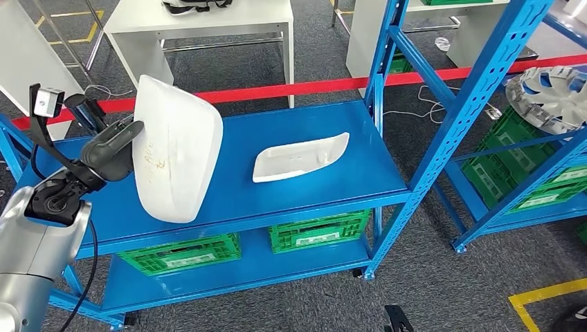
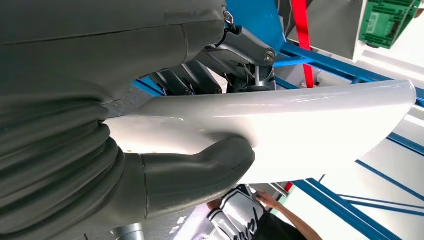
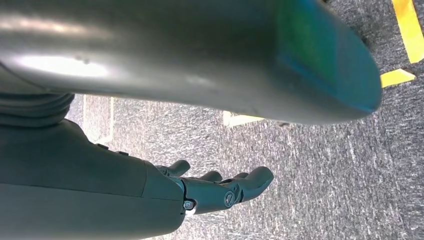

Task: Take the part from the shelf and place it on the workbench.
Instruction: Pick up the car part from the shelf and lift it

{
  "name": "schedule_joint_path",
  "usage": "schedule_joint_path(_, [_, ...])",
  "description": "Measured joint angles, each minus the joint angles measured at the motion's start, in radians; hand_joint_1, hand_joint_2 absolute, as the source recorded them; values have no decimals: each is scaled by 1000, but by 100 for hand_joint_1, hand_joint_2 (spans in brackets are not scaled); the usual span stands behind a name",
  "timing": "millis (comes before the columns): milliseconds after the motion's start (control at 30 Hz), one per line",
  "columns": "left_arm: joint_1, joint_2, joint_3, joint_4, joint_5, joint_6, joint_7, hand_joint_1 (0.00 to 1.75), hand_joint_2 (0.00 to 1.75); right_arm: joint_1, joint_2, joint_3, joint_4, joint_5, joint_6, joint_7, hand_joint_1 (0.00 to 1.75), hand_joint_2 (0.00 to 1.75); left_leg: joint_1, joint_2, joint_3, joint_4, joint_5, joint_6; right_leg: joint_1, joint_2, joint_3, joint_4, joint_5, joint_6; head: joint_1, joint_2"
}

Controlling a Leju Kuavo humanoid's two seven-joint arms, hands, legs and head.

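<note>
My left hand [image 1: 114, 149] grips a large white curved part [image 1: 176, 149] by its edge and holds it upright above the blue shelf [image 1: 304, 200], at the shelf's left side. Up close, the thumb [image 2: 200, 167] presses one face of the white part [image 2: 310, 120] while the darker fingers [image 2: 200, 80] lie on the other face. A second, smaller white part [image 1: 299, 157] lies flat in the middle of the shelf. My right hand [image 3: 220, 190] hangs over the grey carpet, fingers slightly curled and apart, holding nothing.
Green crates [image 1: 318, 232] sit on the lower shelf level. A blue upright post [image 1: 460, 117] stands right of the shelf, with a wheel cover [image 1: 550, 97] on the neighbouring rack. White tables [image 1: 201, 28] stand behind red tape [image 1: 311, 88]. A person's hand [image 2: 267, 200] appears beneath the held part.
</note>
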Motion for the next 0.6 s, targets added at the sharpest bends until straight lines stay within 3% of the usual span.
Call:
schedule_joint_path(167, [32, 34, -15, -40, 15, -6, -13, 175, 175, 0, 0, 0, 0, 4, 2, -2, 0, 0, -5, 0, -7, 6, -2, 11, -5, -1, 0, -1, 2, 10, 0, 0])
schedule_joint_path(267, [50, 45, -20, -74, 27, -6, -13, 175, 175, 1, 1, 0, 0, 3, 2, -4, 0, 0, -1, 3, -3, -7, 14, 27, -5, 0, -1, -1, 0, 21, 1, 0])
schedule_joint_path(333, [57, 48, -26, -90, 31, -4, -11, 175, 175, 1, 1, 0, 0, 2, 1, -6, 0, 0, 6, 7, -2, -21, 31, 38, -3, -1, -23, 56, -50, 23, 6, 0])
schedule_joint_path(400, [64, 49, -31, -99, 32, -4, -8, 175, 175, 2, 1, -2, 0, -1, 0, -9, 0, 0, 5, 9, -12, -19, 37, 42, -1, -2, -69, 181, -126, 23, 11, 0])
schedule_joint_path(467, [72, 49, -39, -105, 32, -4, -5, 175, 175, 2, 1, -4, 0, -6, 0, -11, 0, 0, 4, 10, -26, -9, 38, 41, -1, -2, -92, 265, -158, 24, 13, 0])
schedule_joint_path(500, [75, 49, -43, -108, 31, -3, -5, 175, 175, 2, 1, -6, 0, -7, -1, -12, 0, 0, 5, 10, -34, -2, 39, 40, -1, -2, -78, 254, -149, 23, 13, 0])
schedule_joint_path(600, [81, 47, -52, -120, 23, 3, -11, 175, 175, 1, 1, -9, 0, -8, 0, -9, 0, 0, 6, 10, -55, 19, 40, 29, 0, -4, 30, 84, -92, 18, 15, 0])
